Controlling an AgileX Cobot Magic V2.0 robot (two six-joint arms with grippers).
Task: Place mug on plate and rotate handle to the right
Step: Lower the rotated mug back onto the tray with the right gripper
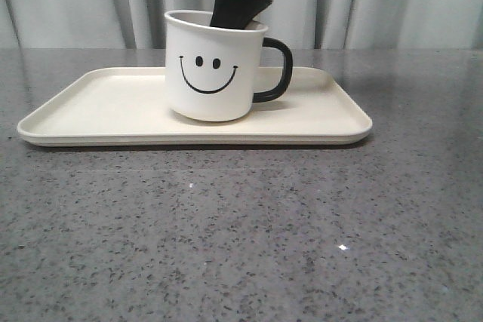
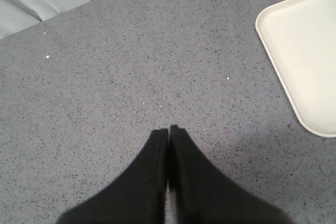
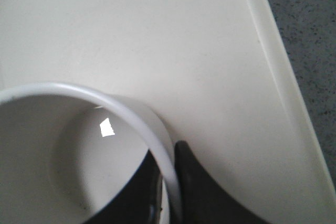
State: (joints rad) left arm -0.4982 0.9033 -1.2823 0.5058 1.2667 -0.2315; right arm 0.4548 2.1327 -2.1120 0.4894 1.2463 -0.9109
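Observation:
The white mug [image 1: 215,73] with a black smiley face stands on the cream plate [image 1: 106,111], a little right of its middle. Its black handle [image 1: 278,69] points to the right in the front view. My right gripper [image 1: 238,16] comes down from above and is shut on the mug's rim [image 3: 131,108], with one finger inside the cup and one outside [image 3: 168,153]. The handle does not show in the right wrist view. My left gripper [image 2: 168,129] is shut on nothing, over bare table beside a corner of the plate [image 2: 304,45].
A grey speckled tabletop [image 1: 241,231] surrounds the plate. Pale curtains [image 1: 75,5] hang behind the table's far edge. The plate's low rim [image 3: 278,77] runs close to the mug on the right gripper's side.

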